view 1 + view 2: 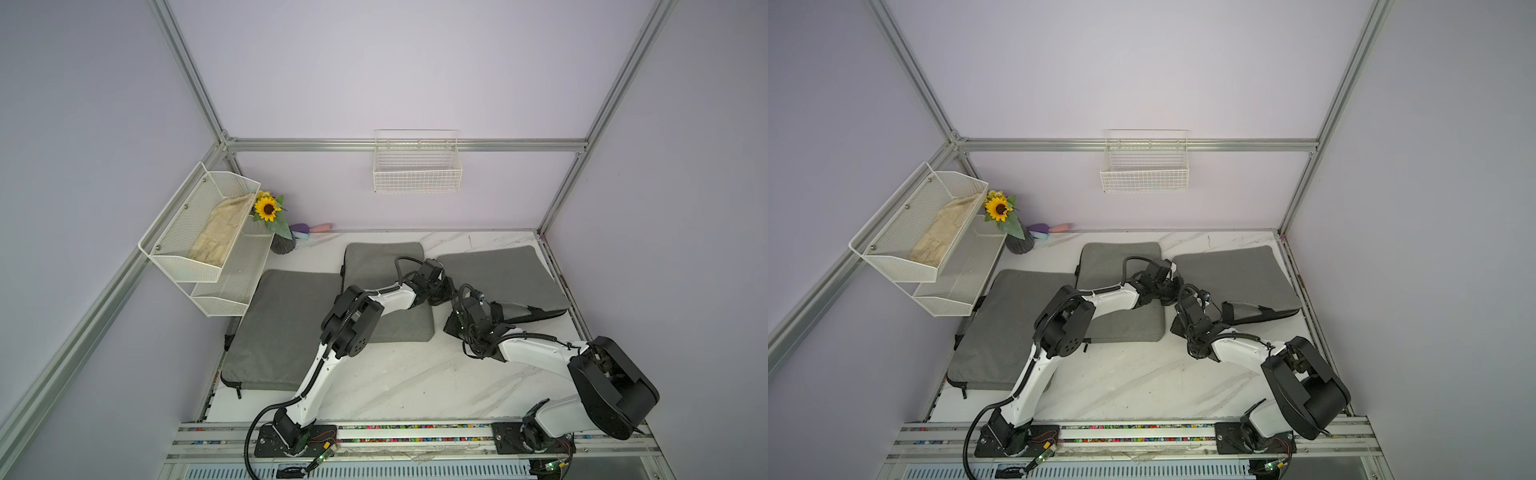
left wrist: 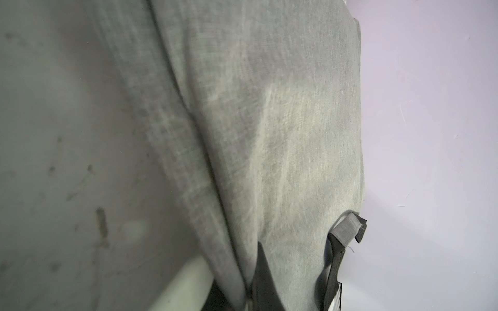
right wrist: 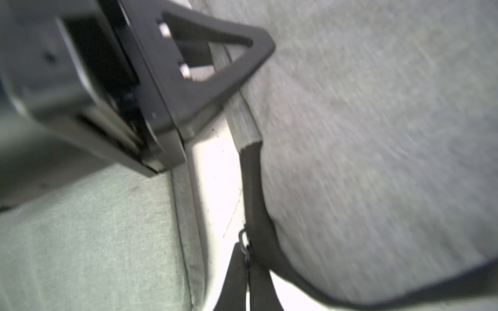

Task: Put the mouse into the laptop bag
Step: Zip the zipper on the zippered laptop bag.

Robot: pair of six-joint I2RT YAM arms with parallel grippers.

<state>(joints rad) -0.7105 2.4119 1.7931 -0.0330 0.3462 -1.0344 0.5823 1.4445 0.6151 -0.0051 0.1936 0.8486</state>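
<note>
Broadly, the marble table (image 1: 415, 386) is bare across its near half. At its far right corner, close to the rail (image 1: 561, 282), lies the grey laptop bag (image 1: 498, 270), near edge lifted, black lining (image 1: 536, 312) showing. The left arm (image 1: 390, 297) stretches low over a neighbouring bag (image 1: 382, 266); the right arm (image 1: 536, 351) bends in from the front. The left pincer (image 1: 448, 294) is clamped on the laptop bag's left edge, the right pincer (image 3: 244, 258) on its zipper pull (image 3: 250, 175). The mouse shows nowhere.
</note>
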